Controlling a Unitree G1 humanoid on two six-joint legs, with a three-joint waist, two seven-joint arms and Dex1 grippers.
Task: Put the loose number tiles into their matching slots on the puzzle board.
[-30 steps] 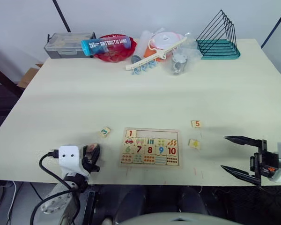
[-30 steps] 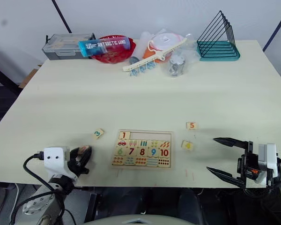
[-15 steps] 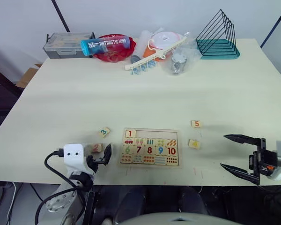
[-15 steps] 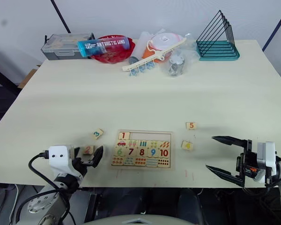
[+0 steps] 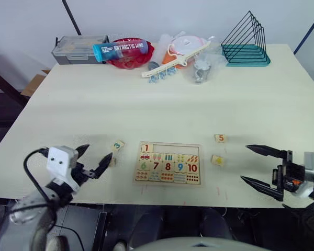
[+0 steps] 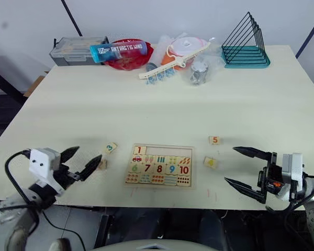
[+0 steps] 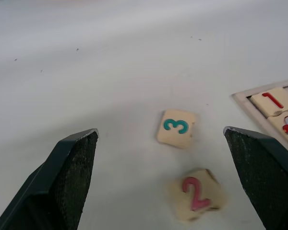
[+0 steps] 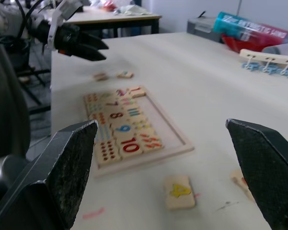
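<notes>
The puzzle board [image 5: 168, 163] lies near the table's front edge, with tile 1 [image 5: 146, 148] seated in the leftmost slot and the other slots [image 5: 172, 149] along its top row bare. To the board's left lie tile 3 [image 5: 116, 146] and tile 2 [image 7: 197, 194]. On the table to its right are tile 5 [image 5: 220, 138] and tile 4 [image 5: 217, 160]. My left gripper [image 5: 94, 156] is open, low over the table just left of tiles 2 and 3, holding nothing. Right of tile 4, my right gripper [image 5: 246, 163] also stands open and empty.
Along the far edge stand a grey box [image 5: 78, 48], a blue bottle [image 5: 120, 49] on a red bowl [image 5: 133, 58], a peg hanger [image 5: 172, 58], plastic bags [image 5: 196, 65] and a wire rack [image 5: 245, 44]. The wide middle of the table [image 5: 162, 104] is bare.
My left gripper has opened and let go of tile 2, which now lies on the table left of the board. The left arm has risen a little and turned. The right gripper has barely moved.
</notes>
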